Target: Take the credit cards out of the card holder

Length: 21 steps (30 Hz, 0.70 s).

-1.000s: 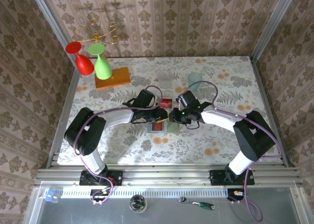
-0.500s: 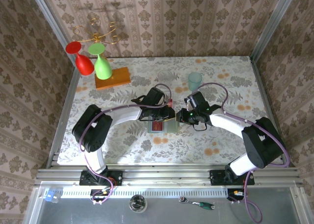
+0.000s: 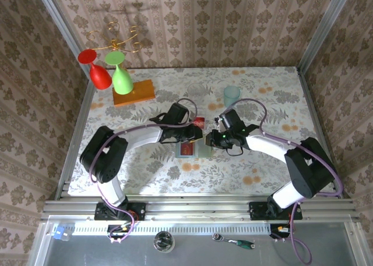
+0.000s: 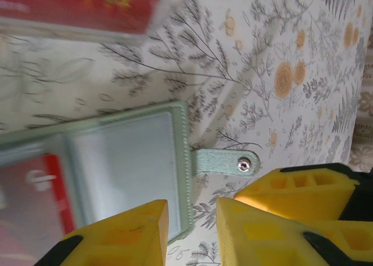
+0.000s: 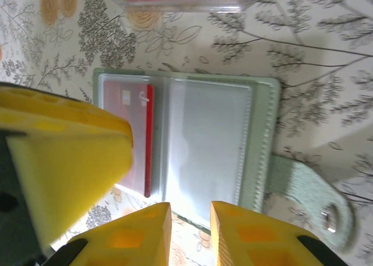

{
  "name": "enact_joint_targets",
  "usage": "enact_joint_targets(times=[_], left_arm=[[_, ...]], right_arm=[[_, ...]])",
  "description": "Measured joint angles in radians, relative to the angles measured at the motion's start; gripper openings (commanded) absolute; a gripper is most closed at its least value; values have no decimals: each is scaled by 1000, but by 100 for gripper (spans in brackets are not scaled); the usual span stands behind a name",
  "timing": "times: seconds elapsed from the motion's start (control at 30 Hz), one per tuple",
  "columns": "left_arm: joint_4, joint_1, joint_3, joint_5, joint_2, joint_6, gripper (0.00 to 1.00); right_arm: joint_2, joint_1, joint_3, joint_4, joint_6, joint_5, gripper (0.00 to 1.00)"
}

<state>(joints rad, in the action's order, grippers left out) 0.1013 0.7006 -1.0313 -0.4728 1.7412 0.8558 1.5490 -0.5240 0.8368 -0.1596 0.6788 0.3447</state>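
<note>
A red card (image 5: 138, 139) sits in the open card holder (image 5: 207, 141), so the left claw (image 4: 191, 212) and right claw (image 5: 189, 212), both slightly parted and empty, should next pin the holder and slide the card out.

Open card holder (image 5: 261, 139) lies flat, red credit card (image 5: 137, 139) inside.

surface (image 3: 262, 161): flat, with a floral pattern | centre: card holder (image 3: 194, 150) lay open, its strap flat on the surface | just behind it: one red credit card (image 3: 198, 122) | far left: orange block (image 3: 134, 93) | far middle: clear glass (image 3: 196, 91) and teal cup (image 3: 231, 95), standing apart
</note>
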Motion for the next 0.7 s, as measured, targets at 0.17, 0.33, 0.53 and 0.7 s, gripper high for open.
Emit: enact_joint_targets(times=[0.17, 0.33, 0.53, 0.7], left_arm=[[-3, -82, 48, -21, -31, -38, 28], [-3, -118, 97, -29, -79, -76, 26], [0, -157, 195, -37, -135, -105, 22], [5, -173, 235, -40, -138, -114, 21]], right_arm=[[50, -36, 35, 7, 35, -1, 27], [104, -62, 99, 7, 51, 0, 27], [161, -70, 137, 8, 74, 0, 27], [186, -74, 154, 6, 85, 0, 27]])
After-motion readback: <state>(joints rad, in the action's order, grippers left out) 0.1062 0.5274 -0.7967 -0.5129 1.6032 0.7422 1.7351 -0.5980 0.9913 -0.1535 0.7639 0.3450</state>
